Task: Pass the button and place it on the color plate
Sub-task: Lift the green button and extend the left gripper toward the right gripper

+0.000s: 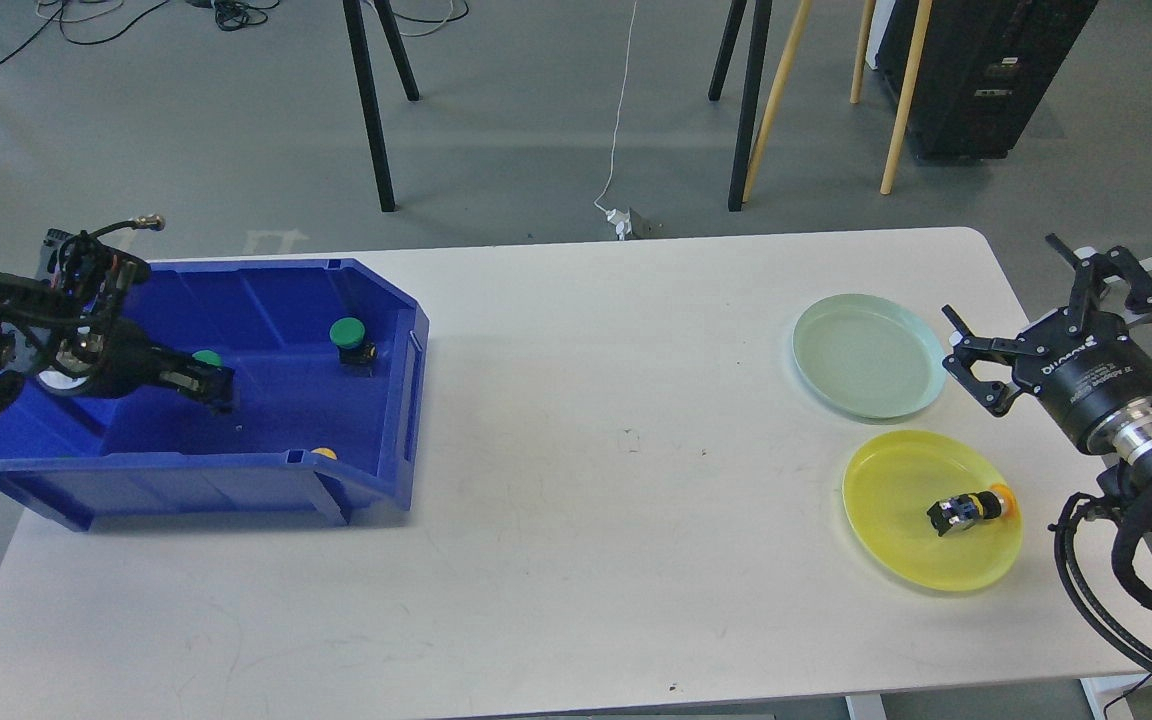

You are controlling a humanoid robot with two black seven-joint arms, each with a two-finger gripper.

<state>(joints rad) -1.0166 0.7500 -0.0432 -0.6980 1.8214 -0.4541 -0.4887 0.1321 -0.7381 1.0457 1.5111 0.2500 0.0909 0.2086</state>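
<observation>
Near the lower right of the frame, a yellow button [976, 508] lies on its side in the yellow plate [886, 540], cap toward the rim. Just above it sits the pale green plate [836, 340], bare. The right pincer [976, 362] hovers at the right edge beside that plate, fingers spread wide, holding nothing. Over on the left, the left pincer [214, 385] reaches down into the blue bin [266, 465]; it is dark, and its fingers are nearly closed. A green button [206, 357] sits right behind its tip, a second green button [349, 341] farther right. These look small, rigid and light, smooth caps likely slippery, so the squarish black body seems the better hold. The bin's walls may crowd the approach.
</observation>
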